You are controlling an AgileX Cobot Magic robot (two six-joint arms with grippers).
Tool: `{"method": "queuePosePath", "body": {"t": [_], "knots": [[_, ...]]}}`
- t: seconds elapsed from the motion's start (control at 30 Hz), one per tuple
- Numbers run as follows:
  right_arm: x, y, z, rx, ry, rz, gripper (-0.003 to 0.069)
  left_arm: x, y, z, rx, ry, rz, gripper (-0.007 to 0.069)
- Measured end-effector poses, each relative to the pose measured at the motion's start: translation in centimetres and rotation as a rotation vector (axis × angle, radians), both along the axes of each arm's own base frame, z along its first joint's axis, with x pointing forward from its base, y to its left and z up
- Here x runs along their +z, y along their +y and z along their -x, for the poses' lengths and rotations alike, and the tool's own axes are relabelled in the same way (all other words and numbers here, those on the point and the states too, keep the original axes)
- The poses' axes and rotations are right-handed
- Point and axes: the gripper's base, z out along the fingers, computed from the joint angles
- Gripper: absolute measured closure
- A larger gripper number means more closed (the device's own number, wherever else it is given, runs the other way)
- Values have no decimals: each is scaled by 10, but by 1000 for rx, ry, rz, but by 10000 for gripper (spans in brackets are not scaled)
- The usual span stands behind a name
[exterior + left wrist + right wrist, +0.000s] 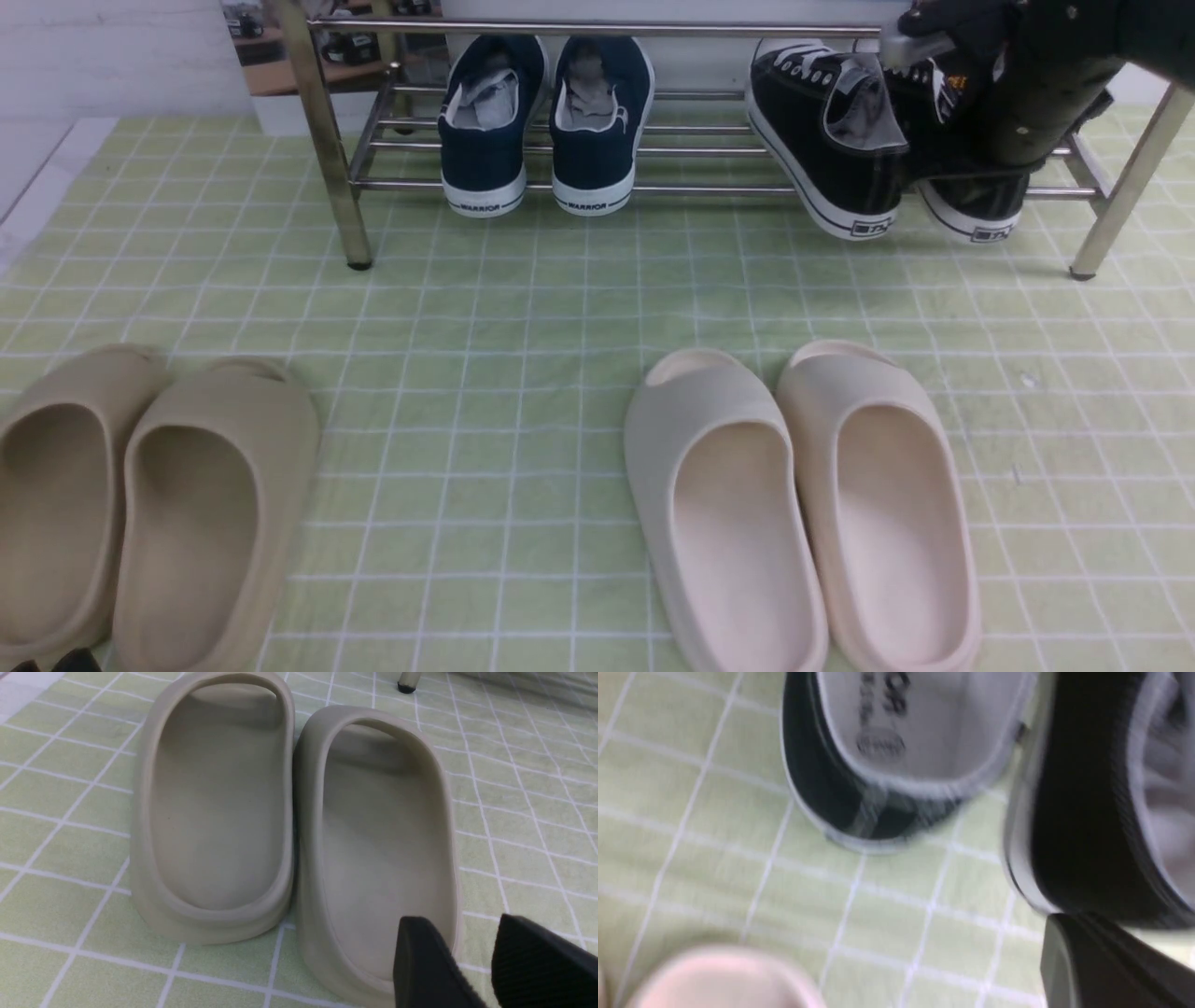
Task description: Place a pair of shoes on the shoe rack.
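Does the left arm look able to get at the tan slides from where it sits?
Probably yes: the left gripper hangs open right at the heel of the nearer tan slide, and nothing stands between them.

Right arm [1055, 84], 1 o'clock in front view: bulky black housing, dark olive-tinted cylindrical link, pale grey block on its 9 o'clock side. Left gripper [458, 924]: two matte black wedge fingers [537, 961], squared tips, one faced with fine knurled texture. Right gripper [1069, 942]: two black fingers visible, blurred, faint lengthwise ridges.
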Motion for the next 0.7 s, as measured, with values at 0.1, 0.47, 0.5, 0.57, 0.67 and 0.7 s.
{"method": "queuePosePath", "body": {"t": [0.1,0.47,0.5,0.57,0.67,0.7], "knots": [[8,-7,8,-17,24,18,664,0,0,0,0,0,0,386],[-44,-44,-22,-75,2,37,662,0,0,0,0,0,0,386],[-46,-44,-22,-75,3,35,662,0,0,0,0,0,0,386],[-45,-43,-23,-74,-8,24,662,0,0,0,0,0,0,386],[-43,-37,-29,-73,-75,-46,662,0,0,0,0,0,0,386],[-43,-37,-29,-73,-80,-50,662,0,0,0,0,0,0,386]]}}
